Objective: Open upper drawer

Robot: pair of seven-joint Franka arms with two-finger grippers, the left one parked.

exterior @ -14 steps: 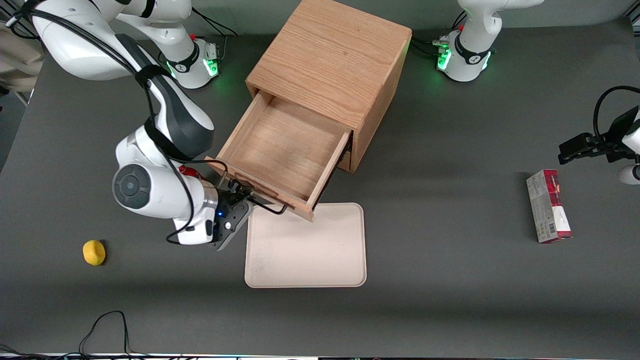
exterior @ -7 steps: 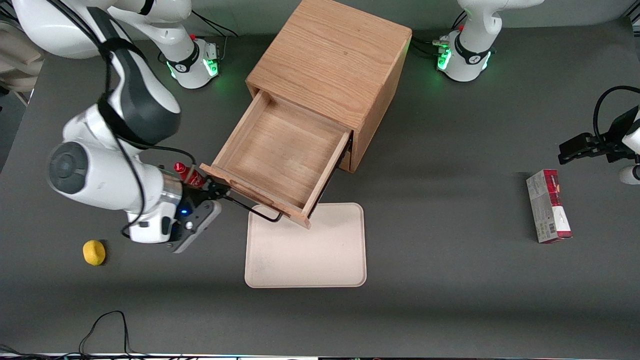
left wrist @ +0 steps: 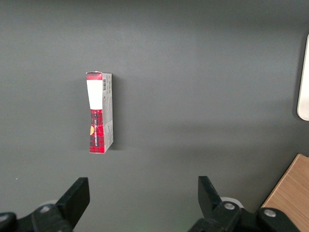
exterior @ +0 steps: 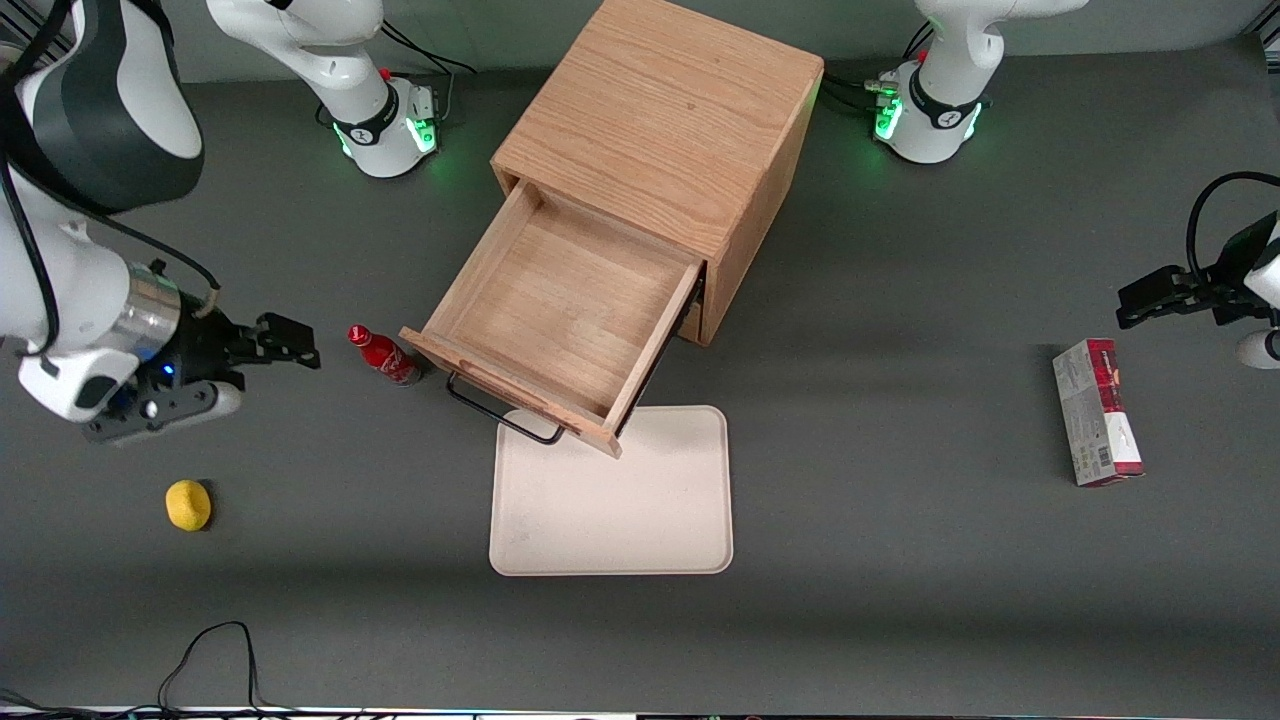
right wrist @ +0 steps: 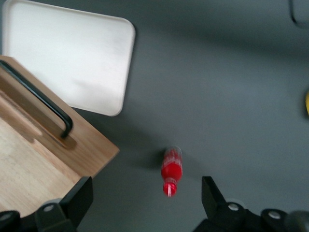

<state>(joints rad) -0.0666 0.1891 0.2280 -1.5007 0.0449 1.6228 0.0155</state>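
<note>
One step seems to remain at most, and perhaps none: the upper drawer (exterior: 560, 325) stands pulled well out of the oak cabinet (exterior: 665, 140), its bare wooden floor fully exposed. Its front panel and the thin black handle (exterior: 503, 412) overhang the tray's (exterior: 610, 500) edge that lies nearest the cabinet. Nothing can be seen inside the drawer.

The gripper (exterior: 290, 345) hangs over the table (exterior: 900, 560) toward the working arm's end, well apart from the handle, with a small red bottle (exterior: 383, 356) lying between it and the drawer's corner. The right wrist view shows the fingers spread wide with nothing between them, so the hold is released.

Judged from this, the pull is done and the task looks complete; all that may be left is for the arm to park.

A yellow ball-like object (exterior: 188, 504) lies near the table's edge at the working arm's end, and a red and white carton (exterior: 1097, 412) rests toward the parked arm's end.
</note>
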